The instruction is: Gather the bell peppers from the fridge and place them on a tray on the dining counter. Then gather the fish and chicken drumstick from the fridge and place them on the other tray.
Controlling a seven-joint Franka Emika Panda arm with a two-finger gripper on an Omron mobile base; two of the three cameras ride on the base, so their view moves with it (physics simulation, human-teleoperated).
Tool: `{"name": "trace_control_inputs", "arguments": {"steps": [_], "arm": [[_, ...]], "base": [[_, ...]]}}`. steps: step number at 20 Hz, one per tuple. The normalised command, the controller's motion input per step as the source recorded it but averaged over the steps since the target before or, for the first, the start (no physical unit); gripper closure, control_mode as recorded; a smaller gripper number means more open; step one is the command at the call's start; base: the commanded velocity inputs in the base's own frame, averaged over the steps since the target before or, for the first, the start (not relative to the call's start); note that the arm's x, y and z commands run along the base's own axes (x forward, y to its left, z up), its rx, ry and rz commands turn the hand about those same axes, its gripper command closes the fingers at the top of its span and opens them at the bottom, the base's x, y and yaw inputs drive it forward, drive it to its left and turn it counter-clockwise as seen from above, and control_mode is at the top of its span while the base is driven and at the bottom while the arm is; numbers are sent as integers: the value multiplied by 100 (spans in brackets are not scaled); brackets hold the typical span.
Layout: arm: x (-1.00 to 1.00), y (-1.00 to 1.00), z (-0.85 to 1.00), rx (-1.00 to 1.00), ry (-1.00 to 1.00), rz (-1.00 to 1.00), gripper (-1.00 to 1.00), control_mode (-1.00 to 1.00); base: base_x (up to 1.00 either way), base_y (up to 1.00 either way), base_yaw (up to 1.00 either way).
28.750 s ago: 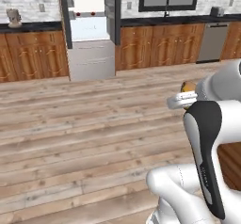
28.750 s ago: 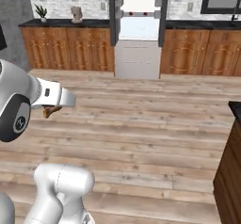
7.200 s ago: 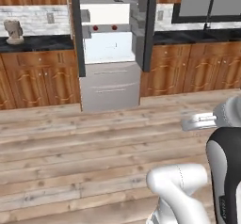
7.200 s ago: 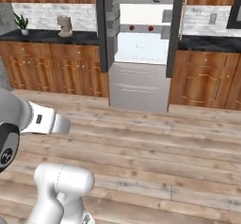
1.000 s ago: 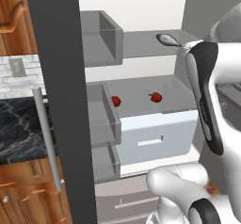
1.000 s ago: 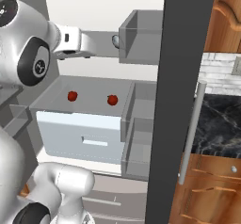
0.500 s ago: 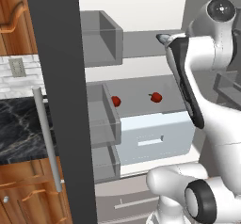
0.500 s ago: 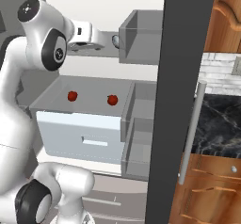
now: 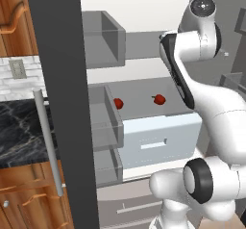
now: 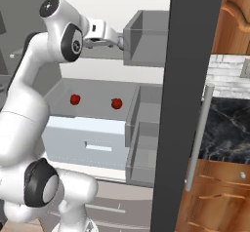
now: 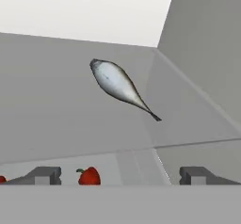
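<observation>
Compared with half a second back, my arm has swung its upper joint higher and further in toward the fridge (image 9: 144, 11); the base views have not shifted, so the base is parked. Against the picture from seven seconds ago the whole scene differs because the base drove right up to the open fridge.

In the hand view I see the fish (image 11: 120, 85) lying on a grey shelf (image 11: 56, 124), tilted, head up-left and tail down-right toward the shelf's right wall. My gripper (image 11: 120, 175) is spread wide, both dark tips standing well apart at the bottom of that view, nothing between them, and not touching the fish.

Below the shelf edge one red bell pepper (image 11: 89, 176) shows, and a sliver of a second bell pepper (image 11: 2, 179) at the far left. In the left base view these two bell peppers (image 9: 118, 103) (image 9: 159, 99) sit apart on the flat top above the white drawer (image 9: 158, 139); the right base view shows them likewise (image 10: 74, 99) (image 10: 116, 103).

In the right base view the hand reaches along level with the upper door bin (image 10: 146, 38), close to its left wall. The dark door edge (image 10: 183, 104) stands to the right, and the door's lower bins (image 10: 144, 143) jut toward the drawer. Between the arm and those bins there is open room over the peppers; the fish shelf has bare grey surface on all sides of the fish.
</observation>
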Motion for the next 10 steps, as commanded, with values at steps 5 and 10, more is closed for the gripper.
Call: {"name": "trace_control_inputs", "arguments": {"steps": [5,10], "arm": [[60,-14,0,1,14,0,-100,-100],[59,0,0,0,1,0,-100,-100]], "base": [[0,0,0],[0,0,0]]}}
